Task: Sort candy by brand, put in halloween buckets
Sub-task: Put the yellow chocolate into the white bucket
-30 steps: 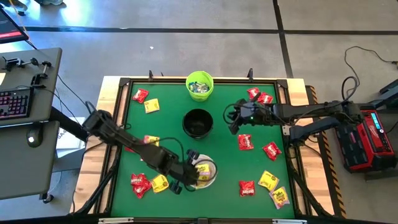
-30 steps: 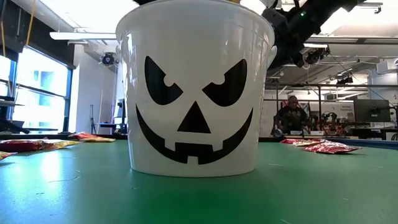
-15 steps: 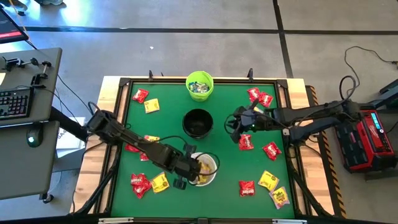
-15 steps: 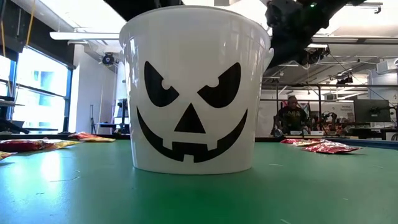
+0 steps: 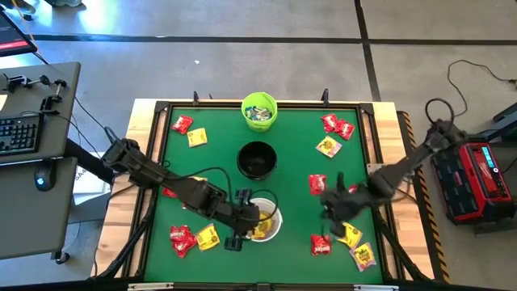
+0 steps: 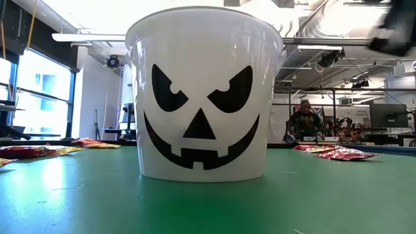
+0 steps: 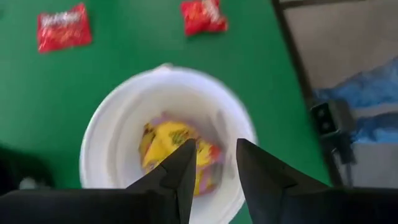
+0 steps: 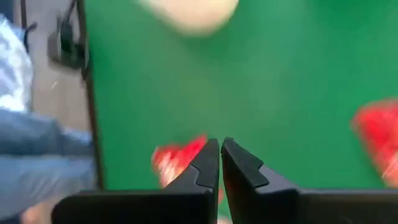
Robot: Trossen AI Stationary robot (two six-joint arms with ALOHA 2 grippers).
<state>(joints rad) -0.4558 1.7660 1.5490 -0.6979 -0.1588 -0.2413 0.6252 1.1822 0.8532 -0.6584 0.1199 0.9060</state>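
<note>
Three halloween buckets stand in a row down the middle of the green mat: lime green [image 5: 259, 111] farthest, black [image 5: 257, 159] in the middle, white [image 5: 264, 219] nearest. The white one [image 7: 165, 137] holds yellow candy [image 7: 168, 146]. My left gripper [image 7: 214, 148] hangs open just above its mouth, nothing between the fingers. My right gripper [image 5: 329, 210] is shut and empty, over the mat's near right part. It hovers above a red candy [image 8: 179, 162], between two red packets [image 5: 317, 184] [image 5: 321, 243]. Red and yellow packets lie flat on both sides.
On the right lie yellow packets [image 5: 349, 234] [image 5: 328, 146] and red ones [image 5: 336, 124]. On the left lie red [image 5: 182, 238] and yellow [image 5: 208, 238] packets near the front, with more at the far left [image 5: 188, 130]. A raised black frame [image 5: 161, 162] rims the mat.
My right gripper has swung fast from beside the black bucket toward the table's near edge, and now hangs over the near right candy. My left gripper has risen a little above the white bucket, out of the low view. The bucket has rocked slightly and stands level.
</note>
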